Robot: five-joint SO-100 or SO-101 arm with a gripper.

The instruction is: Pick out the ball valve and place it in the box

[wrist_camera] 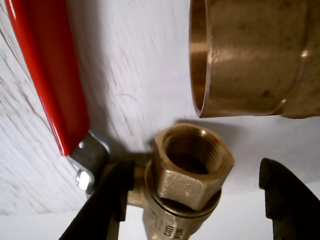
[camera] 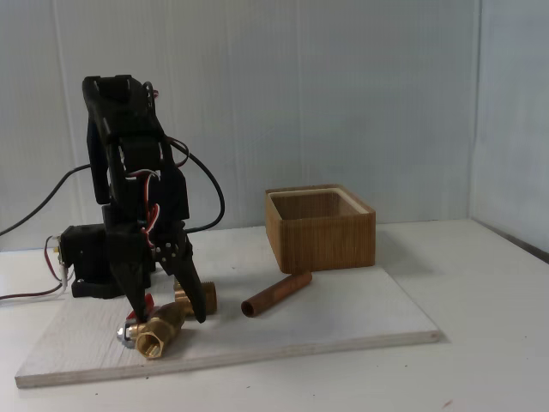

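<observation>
The ball valve lies on the white board, its threaded brass end facing the wrist camera and its red lever handle running up to the left. My gripper is open and straddles the valve body: the left finger sits close against it, while the right finger stands well apart. In the fixed view the gripper reaches down over the valve at the board's front left. The box stands farther back to the right, open-topped.
A handle-less brass fitting lies just beyond the valve, seen behind the gripper in the fixed view. A copper pipe piece lies between gripper and box. The white board rests on a pale table with free room at the right.
</observation>
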